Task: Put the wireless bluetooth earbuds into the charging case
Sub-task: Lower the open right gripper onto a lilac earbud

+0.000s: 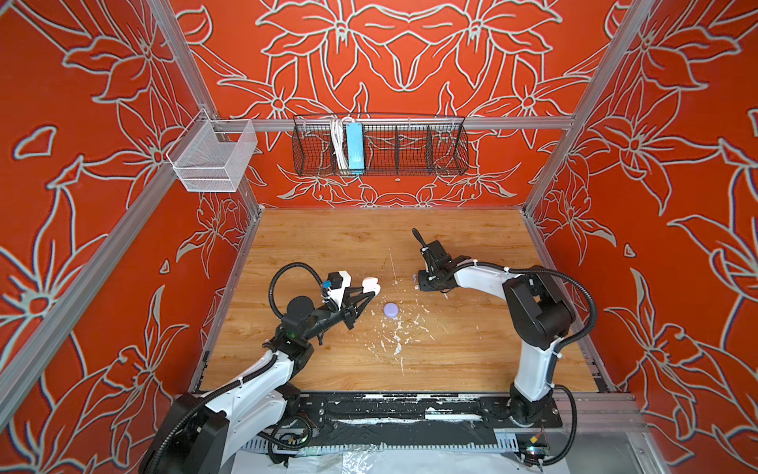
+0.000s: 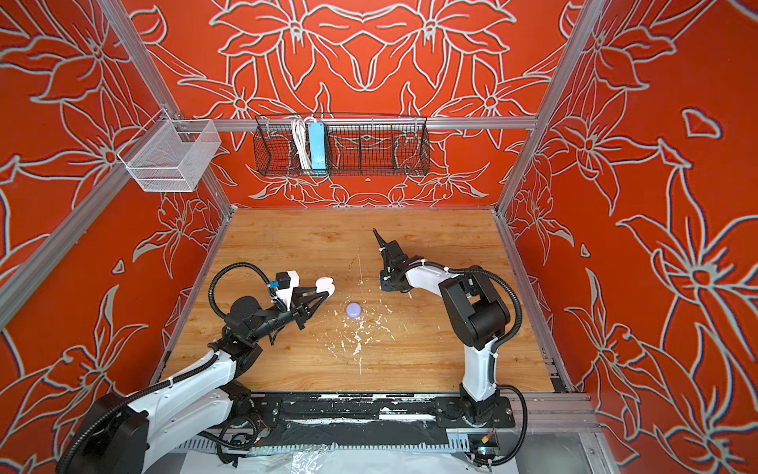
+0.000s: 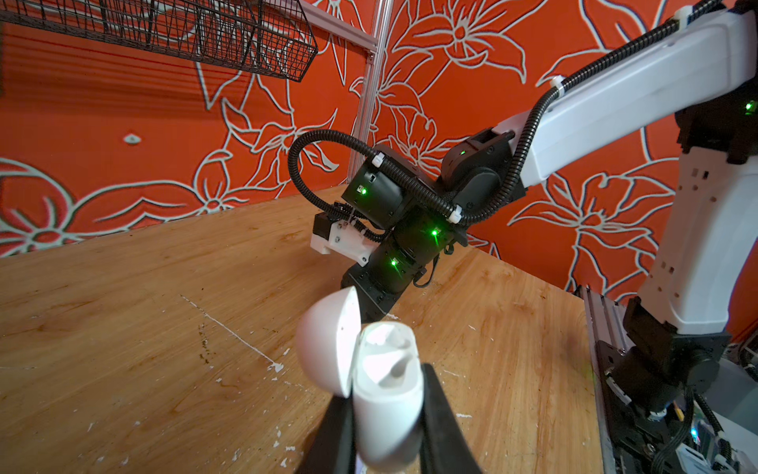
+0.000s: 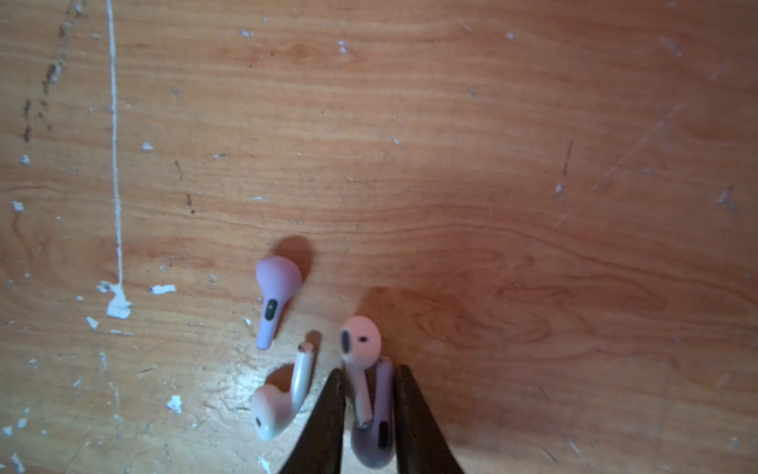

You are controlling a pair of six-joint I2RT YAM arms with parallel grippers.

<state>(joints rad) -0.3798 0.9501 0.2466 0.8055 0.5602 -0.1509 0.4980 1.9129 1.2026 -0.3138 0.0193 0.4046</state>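
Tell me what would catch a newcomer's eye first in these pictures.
The red floral walls shout loudest, all around the wooden table. Left of the middle, the left claw holds an open white charging case. Across from it, the right claw straddles a white earbud and a lavender earbud on the table.

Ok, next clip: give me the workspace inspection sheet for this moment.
Surface: scratched wooden tabletop.
Job's things: open white case in the left pincer; closed lavender case on the table; lavender bud and white bud lying free; second white bud and second lavender bud side by side.
Clutter: white paint flecks.
Grippers: left pincer shut on the white case; right pincer straddles the paired buds, grip unclear.
Cables: black conduit along each arm; white cord in the black wire basket.
Surroundings: red floral walls, white mesh basket, blue power strip.
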